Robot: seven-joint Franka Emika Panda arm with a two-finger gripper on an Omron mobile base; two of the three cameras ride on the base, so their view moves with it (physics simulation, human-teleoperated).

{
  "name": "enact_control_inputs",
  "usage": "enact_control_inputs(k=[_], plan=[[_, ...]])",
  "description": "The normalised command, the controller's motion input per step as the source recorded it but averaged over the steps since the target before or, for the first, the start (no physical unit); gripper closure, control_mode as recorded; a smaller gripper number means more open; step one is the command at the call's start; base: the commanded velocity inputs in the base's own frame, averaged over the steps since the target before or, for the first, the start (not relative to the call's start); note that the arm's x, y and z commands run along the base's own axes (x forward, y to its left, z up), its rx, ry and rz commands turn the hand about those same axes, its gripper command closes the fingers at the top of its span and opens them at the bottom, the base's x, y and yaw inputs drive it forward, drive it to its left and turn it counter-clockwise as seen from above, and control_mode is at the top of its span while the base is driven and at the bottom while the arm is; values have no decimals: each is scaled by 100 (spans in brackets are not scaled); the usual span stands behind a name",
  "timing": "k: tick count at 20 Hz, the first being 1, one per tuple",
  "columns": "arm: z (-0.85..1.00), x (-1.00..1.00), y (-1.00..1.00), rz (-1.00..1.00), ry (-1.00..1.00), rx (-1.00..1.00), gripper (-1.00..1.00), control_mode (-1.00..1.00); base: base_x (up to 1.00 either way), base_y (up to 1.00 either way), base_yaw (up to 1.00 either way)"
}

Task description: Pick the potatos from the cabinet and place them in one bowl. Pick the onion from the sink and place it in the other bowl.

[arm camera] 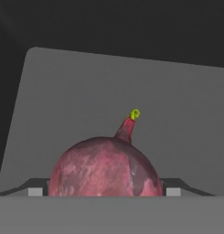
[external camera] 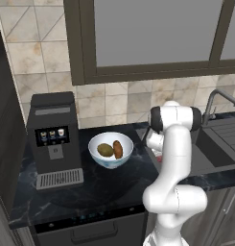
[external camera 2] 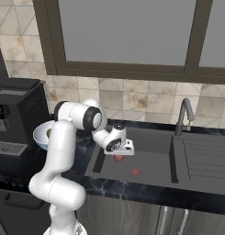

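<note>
My gripper [external camera 2: 119, 155] reaches down into the sink [external camera 2: 150, 163], just over the basin floor. It is shut on the onion [arm camera: 104, 167], a reddish-pink lump with a short stalk, which sits between the two fingertips [arm camera: 35, 191]. From the right base view the onion [external camera 2: 118, 158] shows just under the hand. The two potatos, one olive-brown [external camera: 105, 150] and one orange-brown [external camera: 118, 149], lie in the white bowl [external camera: 98, 157] on the counter. The cabinet [external camera: 3, 134] is a dark strip at the far left. The other bowl is out of view.
A smaller bright red bit [external camera 2: 135, 172] lies on the sink floor to the right of the onion. The curved tap [external camera 2: 183, 114] rises behind the basin, with the ridged draining board [external camera 2: 205, 156] on its right. A black coffee machine [external camera: 54, 139] stands left of the white bowl.
</note>
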Motion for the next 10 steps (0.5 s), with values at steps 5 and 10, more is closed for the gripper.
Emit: enact_control_inputs(k=[5,10], plan=[[24,-37,-1,0,-1,0,100,-100,0,0,0],[36,-49,0,0,-1,0,100,-100,0,0,0]])
